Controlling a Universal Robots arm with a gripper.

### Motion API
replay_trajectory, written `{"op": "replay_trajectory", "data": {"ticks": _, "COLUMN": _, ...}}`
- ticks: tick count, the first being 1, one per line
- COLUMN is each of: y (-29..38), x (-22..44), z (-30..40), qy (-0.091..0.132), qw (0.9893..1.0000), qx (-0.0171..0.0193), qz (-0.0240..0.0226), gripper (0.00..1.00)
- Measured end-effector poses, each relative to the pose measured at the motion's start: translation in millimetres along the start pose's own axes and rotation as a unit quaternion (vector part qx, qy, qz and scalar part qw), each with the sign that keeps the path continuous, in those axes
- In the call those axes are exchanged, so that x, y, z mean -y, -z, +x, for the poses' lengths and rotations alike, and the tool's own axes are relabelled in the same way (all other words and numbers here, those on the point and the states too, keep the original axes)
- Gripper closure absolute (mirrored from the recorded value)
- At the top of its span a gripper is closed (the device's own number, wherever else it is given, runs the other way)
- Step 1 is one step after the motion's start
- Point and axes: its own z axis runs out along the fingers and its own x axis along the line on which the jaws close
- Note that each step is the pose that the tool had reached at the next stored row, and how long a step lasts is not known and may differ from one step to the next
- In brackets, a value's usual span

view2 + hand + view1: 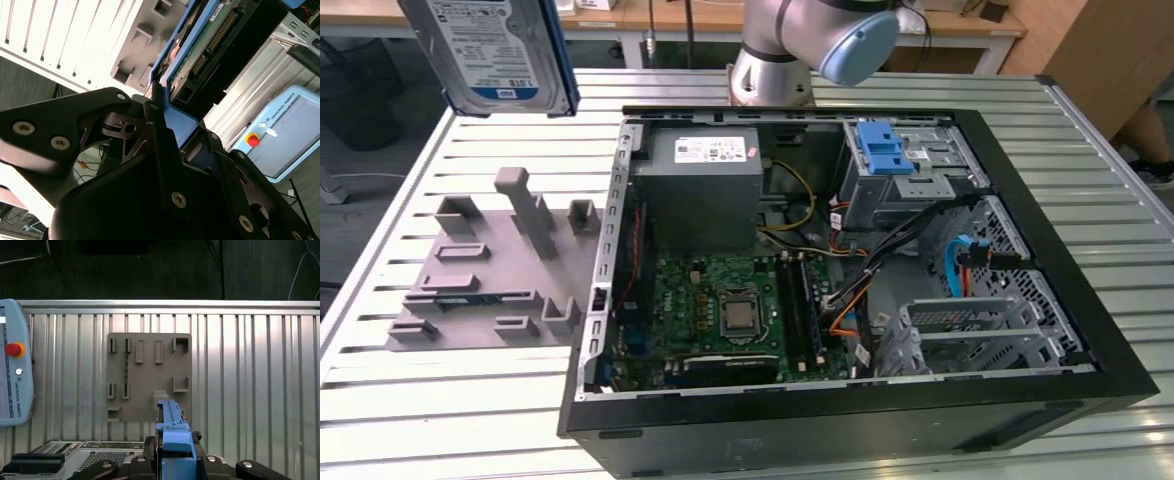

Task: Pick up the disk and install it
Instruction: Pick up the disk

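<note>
The disk [494, 50] hangs high over the table's far corner, at the exterior view's left, above the grey fixture plate [494, 265]; its blue-and-white label and blue side rails show. In the second wrist view my gripper [180, 131] is shut on the disk [200, 45], black fingers [152, 112] clamping a blue rail, with the green circuit board facing the camera. The first wrist view looks down along the disk's blue rail [170, 416], held in the gripper [174, 452], onto the fixture plate [149, 377] far below.
An open black computer case [854, 410] lies on the slatted metal table [440, 410], holding a grey power supply [700, 185], a motherboard [734, 310] and a metal drive bay with a blue latch [882, 150]. The arm's base [771, 70] stands behind it. A teach pendant [12, 370] lies nearby.
</note>
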Motion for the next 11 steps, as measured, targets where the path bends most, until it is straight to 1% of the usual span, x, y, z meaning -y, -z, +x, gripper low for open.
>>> {"op": "replay_trajectory", "data": {"ticks": 11, "y": 0.4, "x": 15.8, "z": 4.9, "qy": 0.000, "qw": 1.0000, "qx": 0.0000, "qz": -0.0006, "gripper": 0.64}}
